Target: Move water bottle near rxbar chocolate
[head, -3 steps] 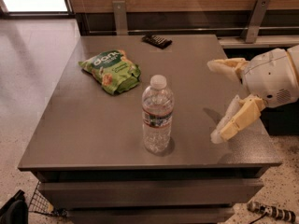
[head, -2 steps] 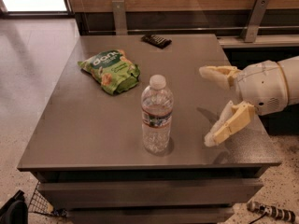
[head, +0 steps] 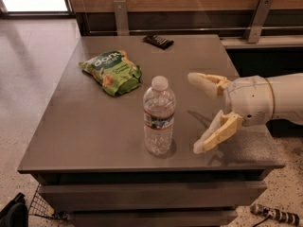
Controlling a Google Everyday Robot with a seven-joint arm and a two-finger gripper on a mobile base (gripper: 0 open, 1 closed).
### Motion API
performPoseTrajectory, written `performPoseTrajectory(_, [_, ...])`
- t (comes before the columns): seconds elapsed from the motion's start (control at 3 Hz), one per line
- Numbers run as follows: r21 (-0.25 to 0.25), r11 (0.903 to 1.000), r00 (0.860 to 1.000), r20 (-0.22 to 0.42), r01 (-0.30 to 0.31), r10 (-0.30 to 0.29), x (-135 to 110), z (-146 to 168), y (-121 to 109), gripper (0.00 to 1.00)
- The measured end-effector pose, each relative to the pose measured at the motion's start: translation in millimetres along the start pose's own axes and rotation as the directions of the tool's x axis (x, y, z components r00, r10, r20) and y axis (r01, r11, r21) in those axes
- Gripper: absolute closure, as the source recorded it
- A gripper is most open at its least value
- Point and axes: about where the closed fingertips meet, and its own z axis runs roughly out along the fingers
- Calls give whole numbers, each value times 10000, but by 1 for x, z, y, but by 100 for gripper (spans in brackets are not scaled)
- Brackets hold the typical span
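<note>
The water bottle stands upright near the front middle of the grey table, clear with a white cap and a label band. The rxbar chocolate is a small flat dark bar lying at the table's far edge. My gripper comes in from the right, just right of the bottle and apart from it. It is open and empty, with one cream finger at the far side and the other finger nearer the front.
A green crinkly snack bag lies left of the bottle, toward the back. A wooden wall with metal brackets runs behind the table. A black object lies on the floor at the front left.
My gripper has moved left across the table toward the bottle, fingers still spread. The bottle, bag and bar have not moved.
</note>
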Motion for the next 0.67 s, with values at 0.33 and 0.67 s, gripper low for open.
performPoseTrajectory(0.33, [36, 10000, 9941, 1087, -59, 55, 6, 36, -4, 0])
performPoseTrajectory(0.67, [36, 10000, 9941, 1087, -59, 55, 6, 36, -4, 0])
